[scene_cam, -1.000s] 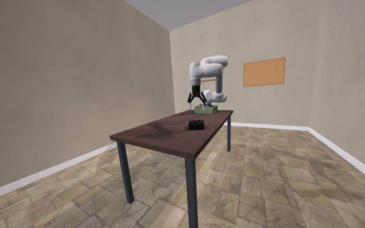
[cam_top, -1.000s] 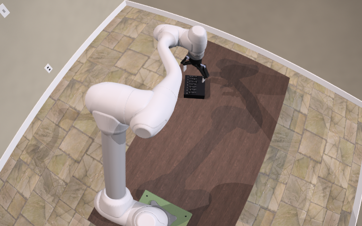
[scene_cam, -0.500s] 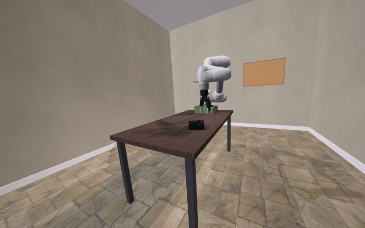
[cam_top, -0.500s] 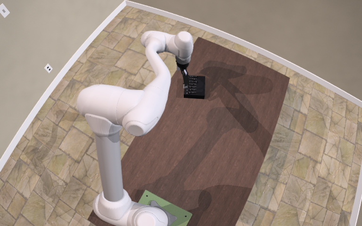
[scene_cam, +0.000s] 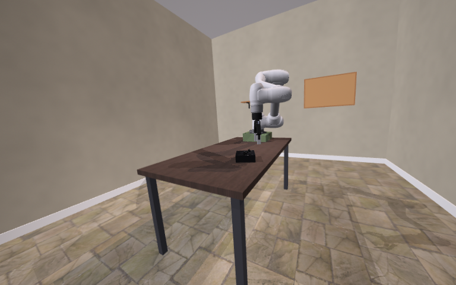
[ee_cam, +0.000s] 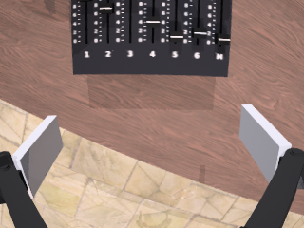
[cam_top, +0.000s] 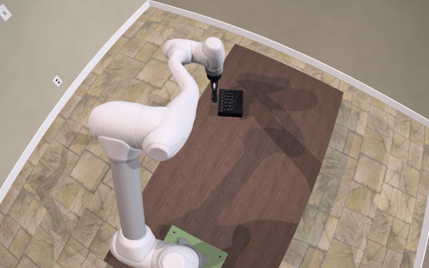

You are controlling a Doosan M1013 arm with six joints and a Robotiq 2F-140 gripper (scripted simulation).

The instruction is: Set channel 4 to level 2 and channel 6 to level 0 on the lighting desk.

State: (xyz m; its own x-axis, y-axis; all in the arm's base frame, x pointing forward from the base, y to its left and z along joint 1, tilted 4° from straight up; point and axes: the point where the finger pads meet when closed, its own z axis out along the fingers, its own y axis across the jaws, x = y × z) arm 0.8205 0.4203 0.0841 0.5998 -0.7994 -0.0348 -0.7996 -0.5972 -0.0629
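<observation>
The black lighting desk (ee_cam: 150, 18) lies on the brown table, at the top of the wrist view. Its faders are labelled 1 to 6 and M. The channel 4 knob (ee_cam: 154, 22) sits about midway along its slot. The channel 6 knob (ee_cam: 200, 33) sits low, near the labels. Knobs 1 and 3 sit high, and knobs 5 and M sit low. My gripper (ee_cam: 149, 126) is open and empty. It hangs above the table's edge on the label side of the desk, apart from it. The desk (cam_top: 230, 102) and gripper (cam_top: 214, 94) also show in the top view, and the desk (scene_cam: 245, 156) and gripper (scene_cam: 257, 138) in the exterior view.
The table edge (ee_cam: 127, 146) runs under my fingers, with tiled floor below it. My arm's green base plate (cam_top: 196, 249) is mounted at the table's other end. An orange board (scene_cam: 329, 89) hangs on the far wall.
</observation>
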